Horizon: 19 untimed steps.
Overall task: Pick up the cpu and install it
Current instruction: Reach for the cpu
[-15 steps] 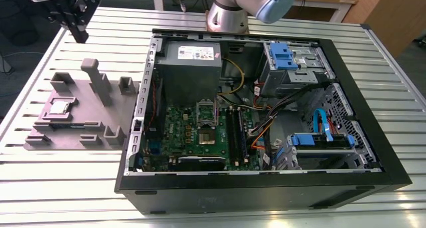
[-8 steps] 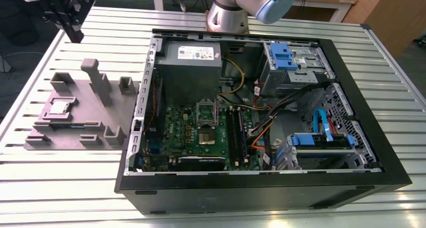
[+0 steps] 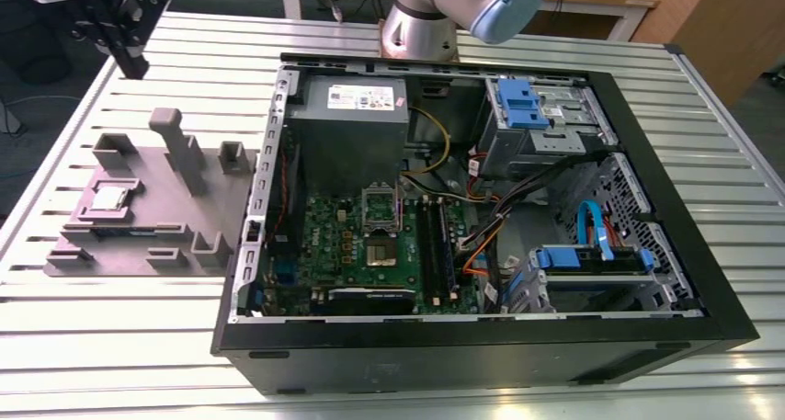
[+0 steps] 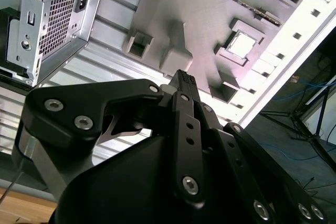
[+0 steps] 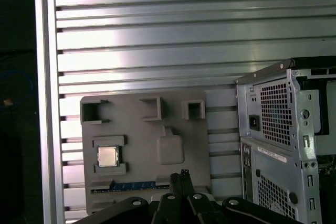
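The gripper (image 3: 130, 66) hangs with its jaws clenched on nothing, tips pressed together in both wrist views. The cpu (image 5: 107, 156) lies well below them and off to one side, untouched, shiny face up in a shallow nest on the grey fixture (image 5: 131, 140). The nest's raised lips likely hold it square for a clean grasp. Farther from the jaws, inside the open case (image 3: 466, 342), the socket (image 3: 381, 253) stands uncovered, seemingly ready.

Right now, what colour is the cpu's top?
The cpu is shiny silver-grey, clearest in the first wrist view.
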Each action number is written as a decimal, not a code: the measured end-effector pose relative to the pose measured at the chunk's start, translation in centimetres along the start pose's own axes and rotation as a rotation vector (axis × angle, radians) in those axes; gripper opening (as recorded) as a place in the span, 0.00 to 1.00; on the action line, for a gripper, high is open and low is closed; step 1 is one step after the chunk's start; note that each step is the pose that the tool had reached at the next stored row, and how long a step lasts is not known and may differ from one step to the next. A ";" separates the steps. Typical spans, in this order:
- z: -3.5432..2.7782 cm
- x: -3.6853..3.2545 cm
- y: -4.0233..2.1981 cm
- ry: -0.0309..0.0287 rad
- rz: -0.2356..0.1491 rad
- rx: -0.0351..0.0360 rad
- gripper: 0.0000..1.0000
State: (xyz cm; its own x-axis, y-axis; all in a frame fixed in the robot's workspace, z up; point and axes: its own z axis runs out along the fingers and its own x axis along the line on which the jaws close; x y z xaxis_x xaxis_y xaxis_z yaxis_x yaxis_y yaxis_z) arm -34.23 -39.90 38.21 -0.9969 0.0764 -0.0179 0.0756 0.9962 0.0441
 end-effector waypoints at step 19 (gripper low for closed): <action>0.03 0.39 -0.03 0.0010 0.000 0.0001 0.11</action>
State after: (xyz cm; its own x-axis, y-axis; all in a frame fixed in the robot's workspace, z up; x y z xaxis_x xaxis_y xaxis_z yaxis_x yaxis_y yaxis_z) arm -34.62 -39.89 38.17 -0.9969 0.0765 -0.0169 0.0757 0.9962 0.0440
